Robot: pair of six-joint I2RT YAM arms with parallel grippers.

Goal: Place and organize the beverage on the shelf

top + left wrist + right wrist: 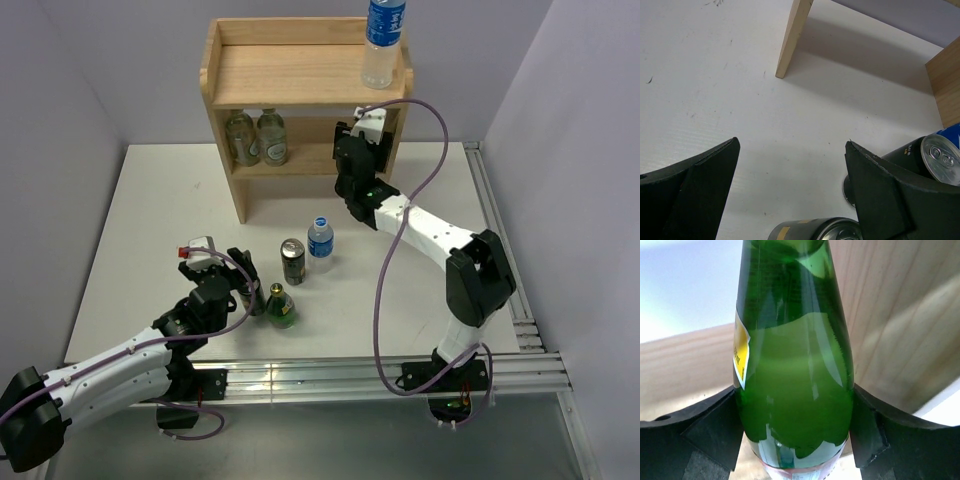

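The wooden shelf [300, 75] stands at the back. One water bottle [383, 40] stands on its top at the right. My right gripper [350, 145] reaches into the lower tier, shut on a green glass bottle [792, 365] held upright, with a finger on each side. On the table stand a dark can [292, 261], a second water bottle [320, 243] and a second green bottle [283, 308]. My left gripper [250, 290] is open and low, just left of that green bottle. In the left wrist view a dark can [815, 230] lies below the open gripper [792, 142], and another can [935, 155] sits behind the right finger.
Two pale bottles [256, 138] stand at the left of the shelf's lower tier. A shelf side panel's foot [792, 40] shows ahead of the left gripper. Metal rails [500, 250] run along the table's right and near edges. Walls close in on three sides.
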